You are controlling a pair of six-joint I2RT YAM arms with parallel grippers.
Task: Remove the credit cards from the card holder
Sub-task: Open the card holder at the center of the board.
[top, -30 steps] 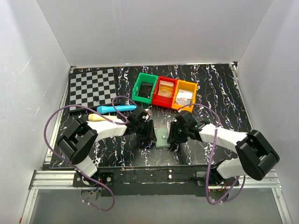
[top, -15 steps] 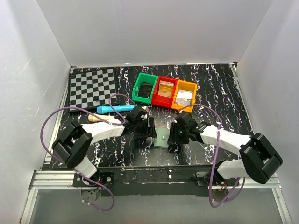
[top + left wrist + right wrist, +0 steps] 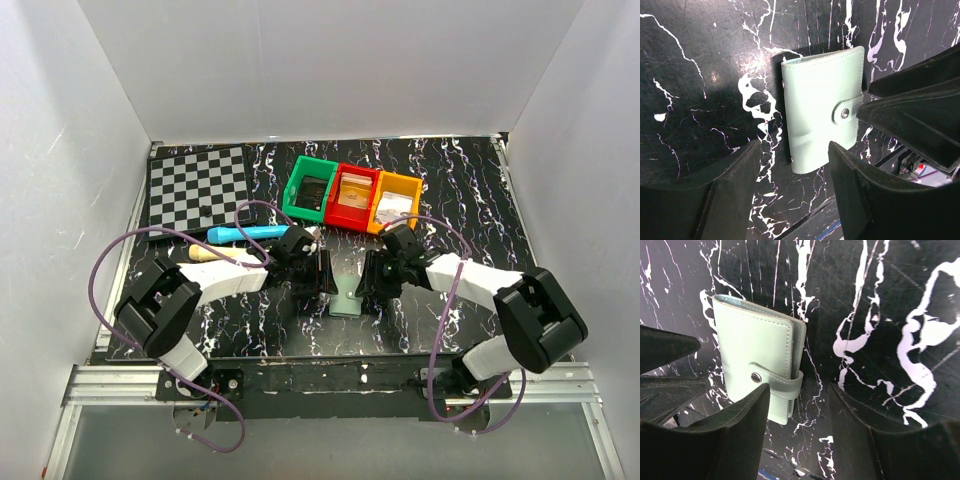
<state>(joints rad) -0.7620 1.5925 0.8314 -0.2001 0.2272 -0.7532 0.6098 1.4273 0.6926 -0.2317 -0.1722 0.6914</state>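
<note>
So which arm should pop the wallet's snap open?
Probably the right. On the card holder, the snap tab wraps the edge nearest the open right gripper; the left gripper sits on the far, plain side.

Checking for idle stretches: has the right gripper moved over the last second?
Yes. The right gripper has shifted toward the far side, closer to the orange bin, and remains beside the card holder.

Overhead camera looks down; both wrist cameras closely share the card holder [image 3: 821,107].
</note>
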